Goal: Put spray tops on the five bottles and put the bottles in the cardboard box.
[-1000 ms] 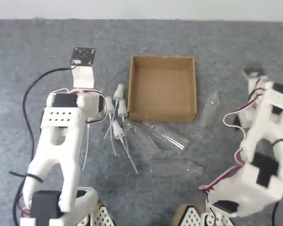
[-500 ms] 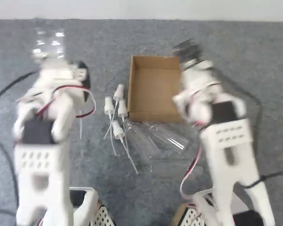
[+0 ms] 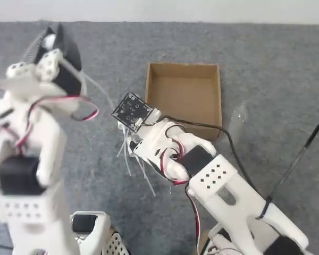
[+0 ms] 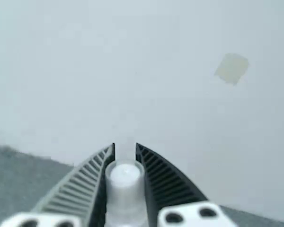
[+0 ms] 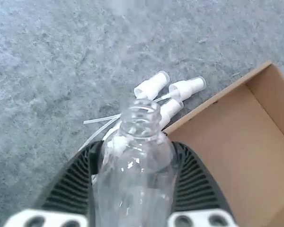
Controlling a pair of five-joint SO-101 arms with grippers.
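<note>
Left hand [image 4: 125, 148] is up high at the upper left of the high view, clamped on a white spray top [image 4: 125, 182]. The round cap is seen end-on between the ribbed black fingers, and a thin tube hangs from it.

Right hand [image 5: 136, 151] is at the centre of the high view, by the lower left corner of the cardboard box [image 3: 183, 66]. It grips a clear plastic bottle [image 5: 132, 182] round the body, with the neck open.

Loose spray tops [image 5: 187, 86], white with thin tubes, lie bunched on the grey carpeted worktop [image 3: 266, 64] just beside the box's corner. The box is brown with its top open.

A second bottle [image 3: 237, 118], clear, lies just right of the box.
</note>
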